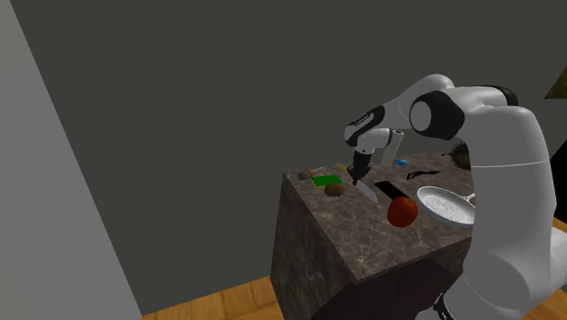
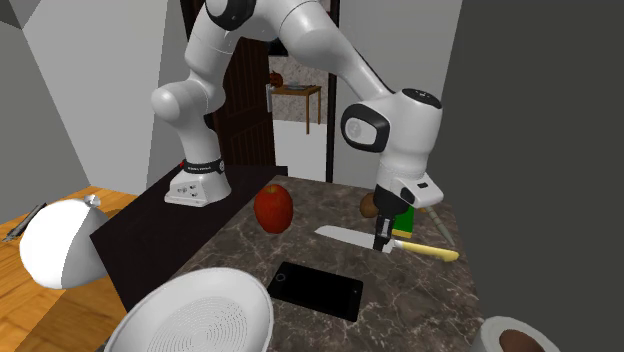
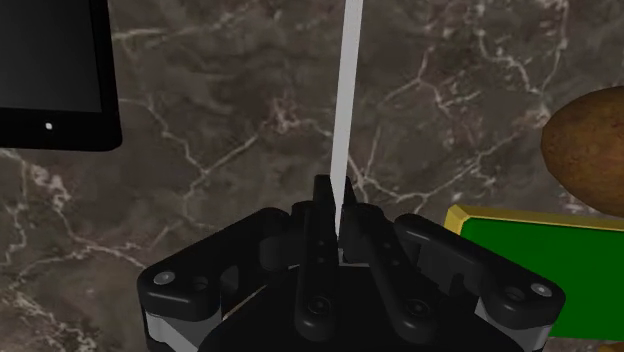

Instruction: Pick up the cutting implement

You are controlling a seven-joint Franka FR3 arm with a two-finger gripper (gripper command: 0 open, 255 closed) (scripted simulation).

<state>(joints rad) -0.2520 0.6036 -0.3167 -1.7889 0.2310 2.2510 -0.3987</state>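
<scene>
Your fingers point(image 3: 322, 215) are clamped almost shut on the knife point(image 2: 345, 236) where blade meets handle. It is held on edge, near the red fruit point(image 2: 273, 208). Lift straight up, slowly: the thin blade may pivot.

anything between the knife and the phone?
No, only bare counter lies between the knife and the phone, as the wrist view shows.

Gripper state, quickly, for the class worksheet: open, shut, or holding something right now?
The gripper is shut on the knife, clasping its blade.
</scene>
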